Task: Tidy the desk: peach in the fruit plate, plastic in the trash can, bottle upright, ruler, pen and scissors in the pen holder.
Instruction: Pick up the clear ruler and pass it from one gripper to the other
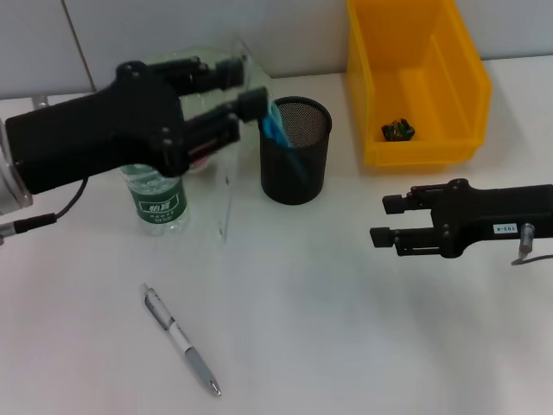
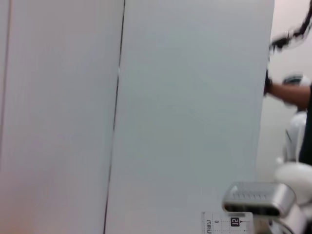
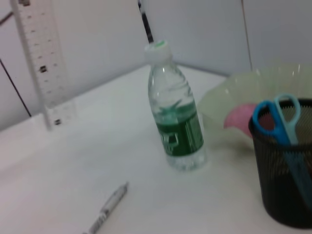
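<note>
White desk (image 1: 346, 328) under a pale wall is filling my view. I'm counting one pen (image 1: 180, 339) lying lower left, one bottle (image 1: 161, 201) standing, one scissors (image 1: 278, 131) in the pen holder (image 1: 295, 156). Left gripper (image 1: 233, 93), upper left, is clamping the clear ruler (image 1: 226, 186); right gripper (image 1: 384, 220) is hovering mid-right, widely parted, holding nothing.

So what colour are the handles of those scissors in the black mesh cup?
Blue: the scissors have bright blue handles, clearest in the right wrist view.
</note>
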Robot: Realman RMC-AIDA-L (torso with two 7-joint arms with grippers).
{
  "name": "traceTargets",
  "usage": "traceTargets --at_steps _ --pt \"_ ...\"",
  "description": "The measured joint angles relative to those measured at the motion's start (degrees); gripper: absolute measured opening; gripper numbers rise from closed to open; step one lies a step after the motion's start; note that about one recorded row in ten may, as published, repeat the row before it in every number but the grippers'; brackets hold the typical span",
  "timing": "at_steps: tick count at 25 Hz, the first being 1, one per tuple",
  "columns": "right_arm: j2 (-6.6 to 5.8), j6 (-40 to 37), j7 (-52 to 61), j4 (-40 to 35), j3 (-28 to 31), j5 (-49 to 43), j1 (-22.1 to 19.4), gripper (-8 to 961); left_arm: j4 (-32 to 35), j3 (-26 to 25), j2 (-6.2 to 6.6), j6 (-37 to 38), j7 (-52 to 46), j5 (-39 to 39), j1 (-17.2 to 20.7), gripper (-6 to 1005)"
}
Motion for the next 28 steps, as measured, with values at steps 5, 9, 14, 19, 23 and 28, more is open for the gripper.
traceTargets --at_steps 5,9,14,19,23,28 --pt "-0.01 0.0 -1.1 1.7 0.2 2.6 -0.8 642 -10.1 0.3 -0.05 0.0 12.9 -11.3 -0.1 396" --pt "0.07 0.4 -1.7 2.6 0.6 2.7 -1.0 642 -16.7 2.8 -0.2 0.0 23.3 -19.2 -0.1 396" --pt "0.09 0.0 -4.5 4.2 1.6 4.5 -1.2 642 -25.0 8.8 -0.38 -0.8 37.2 -30.0 -0.2 396" --pt "0.19 -0.7 -10.6 6.3 1.7 10.6 -3.1 642 -29.4 14.1 -0.39 -2.2 44.8 -38.4 -0.3 396" --pt "0.57 -0.8 -15.2 8.8 1.8 14.0 -3.8 642 -31.1 25.7 -0.39 -9.7 54.7 -51.5 -0.4 396" --pt "0.86 -0.6 -22.2 13.9 2.0 17.9 -3.7 642 -30.9 36.7 -0.48 -17.7 63.0 -65.6 -2.1 395"
